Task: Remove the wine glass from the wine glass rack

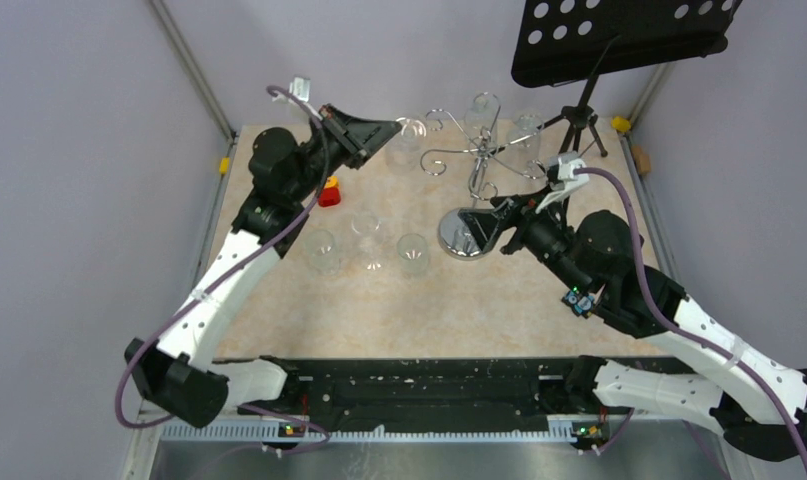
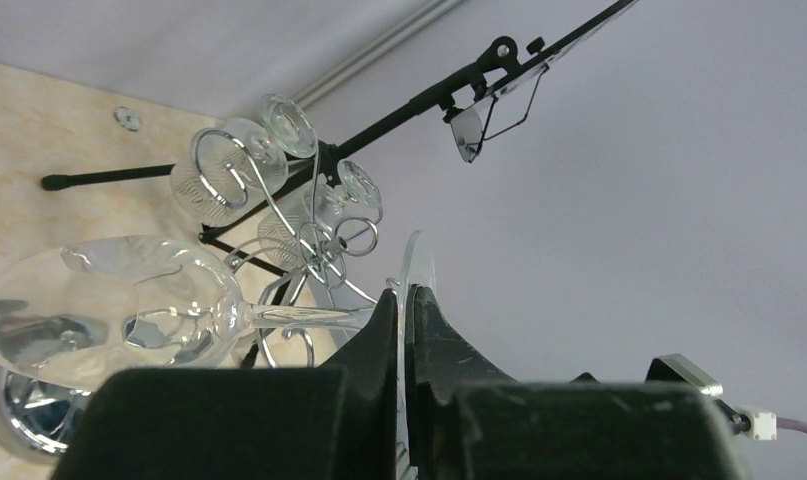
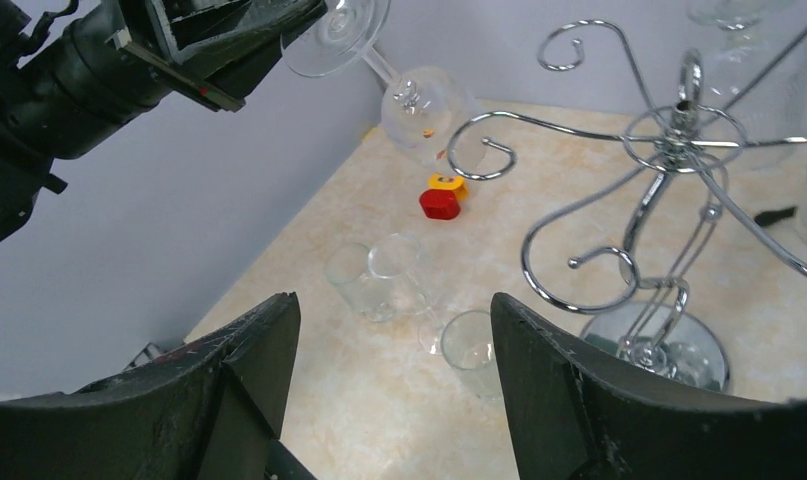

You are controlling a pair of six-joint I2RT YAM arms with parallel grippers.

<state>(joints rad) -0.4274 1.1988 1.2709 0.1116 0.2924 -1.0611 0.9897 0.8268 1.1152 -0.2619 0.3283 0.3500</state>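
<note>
- The left gripper [image 1: 392, 128] is above the back of the table [image 1: 379, 320], beside the rack. Its fingers [image 2: 379, 335] are pressed together on the flat round foot of the wine glass [image 2: 119, 310], which stands edge-on between them in the left wrist view.
- The wine glass hangs upside down in the air. Its long axis runs from the pinched foot along the thin stem to the bowl. The bowl points away from the left gripper, downward and towards the rack in the right wrist view.
- The bowl hangs just beside the curled tip of the nearest arm of the wine glass rack [image 1: 476, 160]. The stem looks to be outside that curl, but I cannot tell whether glass and wire touch.
- The rack therefore lies to the right of the held glass. In my judgement the safe way out is back to the left across the stem's own line, away from the curl.
- Two hanging glasses [image 2: 219, 170] sit on the rack's far arms. Three standing glasses [image 1: 412, 253] are on the table between the two arms, near a small red block [image 1: 329, 195].
- The right gripper [image 1: 479, 225] hovers well above the rack's disc base, its fingers spread wide with nothing between them. It is well apart from the wine glass, so the left arm is the nearer one.
</note>
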